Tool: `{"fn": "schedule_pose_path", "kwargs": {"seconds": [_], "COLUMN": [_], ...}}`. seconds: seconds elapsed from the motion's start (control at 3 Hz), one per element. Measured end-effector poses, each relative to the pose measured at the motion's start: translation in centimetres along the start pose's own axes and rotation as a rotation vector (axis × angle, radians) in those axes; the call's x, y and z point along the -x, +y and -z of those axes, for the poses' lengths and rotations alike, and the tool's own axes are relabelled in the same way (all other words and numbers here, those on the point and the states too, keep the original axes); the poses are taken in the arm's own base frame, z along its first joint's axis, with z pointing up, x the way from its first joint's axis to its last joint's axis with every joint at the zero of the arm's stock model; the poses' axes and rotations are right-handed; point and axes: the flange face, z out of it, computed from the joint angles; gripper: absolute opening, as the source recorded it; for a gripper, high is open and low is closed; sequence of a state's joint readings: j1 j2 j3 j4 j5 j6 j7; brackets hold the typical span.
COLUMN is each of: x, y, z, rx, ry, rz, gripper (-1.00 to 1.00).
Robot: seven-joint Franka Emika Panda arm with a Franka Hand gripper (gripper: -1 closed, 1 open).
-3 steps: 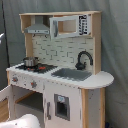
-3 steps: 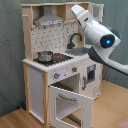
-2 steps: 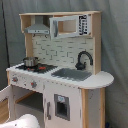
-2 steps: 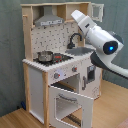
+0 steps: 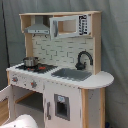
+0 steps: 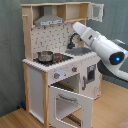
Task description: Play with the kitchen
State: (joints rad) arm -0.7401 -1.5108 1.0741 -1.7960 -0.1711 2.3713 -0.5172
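Observation:
The kitchen (image 5: 60, 65) is a tall white and light-wood toy unit, seen in both exterior views. It has a grey range hood (image 5: 39, 29), a black faucet (image 5: 83, 58), a grey sink (image 5: 73, 74) and a small metal pot (image 5: 30, 62) on the hob. In the second exterior view the kitchen (image 6: 55, 65) has its oven door (image 6: 70, 102) folded down open and its upper microwave cabinet door (image 6: 97, 12) swung open. A white arm link (image 6: 97, 42) crosses in front of the faucet (image 6: 73, 41). My gripper shows in the second exterior view.
A grey curtain (image 5: 115, 55) hangs behind the kitchen, which stands on a wooden floor (image 6: 15, 117). A rounded white shape (image 5: 21, 122) sits at the first exterior view's bottom left. The rounded counter end (image 5: 97, 79) juts out beside the sink.
In the second exterior view the white arm link has swung downward, from beside the upper cabinet to in front of the faucet. The kitchen has not moved.

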Motion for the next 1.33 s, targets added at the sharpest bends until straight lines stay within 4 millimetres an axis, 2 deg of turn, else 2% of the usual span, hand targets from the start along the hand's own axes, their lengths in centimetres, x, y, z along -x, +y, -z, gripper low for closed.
{"fn": "schedule_pose_path", "kwargs": {"seconds": [1.33], "x": [2.5], "y": [-7.9], "z": [7.0], "rx": [-0.018], "ry": [0.075], "rz": [0.205], "gripper": [1.0]}}
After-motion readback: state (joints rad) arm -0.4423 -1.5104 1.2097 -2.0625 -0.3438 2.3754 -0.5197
